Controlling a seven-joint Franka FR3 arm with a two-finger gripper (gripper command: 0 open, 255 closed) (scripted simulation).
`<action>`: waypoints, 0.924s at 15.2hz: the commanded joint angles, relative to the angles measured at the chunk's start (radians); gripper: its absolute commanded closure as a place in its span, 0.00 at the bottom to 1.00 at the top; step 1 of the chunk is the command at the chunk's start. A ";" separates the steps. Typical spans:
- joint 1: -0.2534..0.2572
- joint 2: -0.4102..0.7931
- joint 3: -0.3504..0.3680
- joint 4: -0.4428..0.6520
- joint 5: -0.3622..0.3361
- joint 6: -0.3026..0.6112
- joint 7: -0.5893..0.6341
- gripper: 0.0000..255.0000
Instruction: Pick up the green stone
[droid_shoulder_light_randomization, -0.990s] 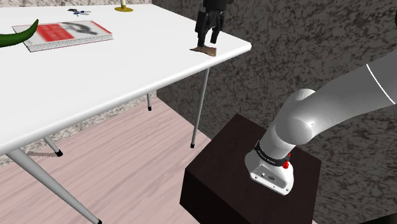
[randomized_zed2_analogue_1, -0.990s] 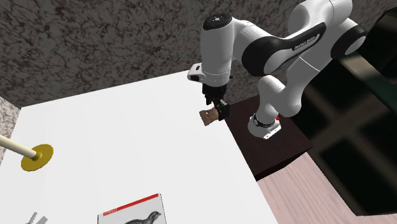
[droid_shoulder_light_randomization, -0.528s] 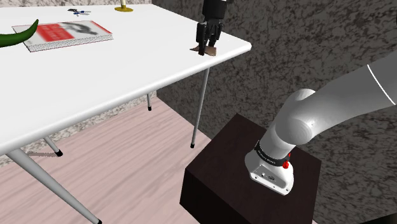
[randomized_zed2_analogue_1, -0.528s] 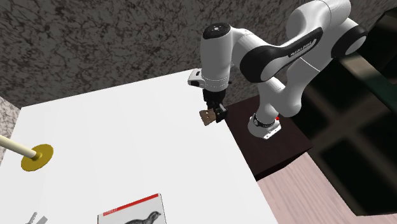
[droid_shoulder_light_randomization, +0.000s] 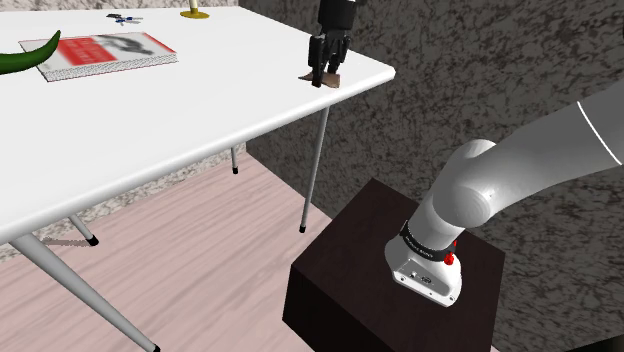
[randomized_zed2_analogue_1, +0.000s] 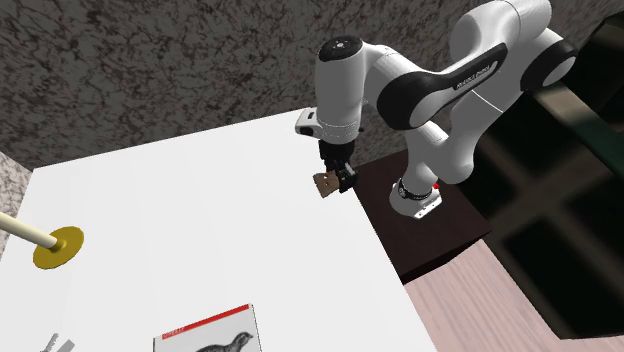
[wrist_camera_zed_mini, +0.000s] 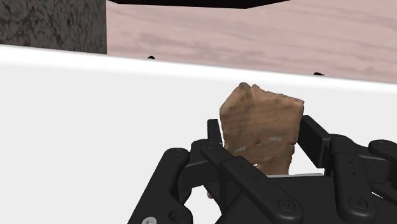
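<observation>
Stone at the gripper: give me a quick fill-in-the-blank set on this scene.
The stone clasped by the gripper is ___, not green.
It sits at a ___ of the white table.
The round base on that table is ___.
Missing: brown; corner; yellow.

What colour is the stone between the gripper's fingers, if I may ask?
Tan-brown with faint pale streaks, not green; the stone shows best in the wrist view.
</observation>
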 joint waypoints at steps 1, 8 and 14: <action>0.000 0.005 -0.001 0.015 -0.001 -0.013 0.001 1.00; 0.000 0.021 -0.003 0.123 -0.002 -0.104 0.008 1.00; 0.000 0.043 -0.004 0.224 -0.003 -0.182 0.014 1.00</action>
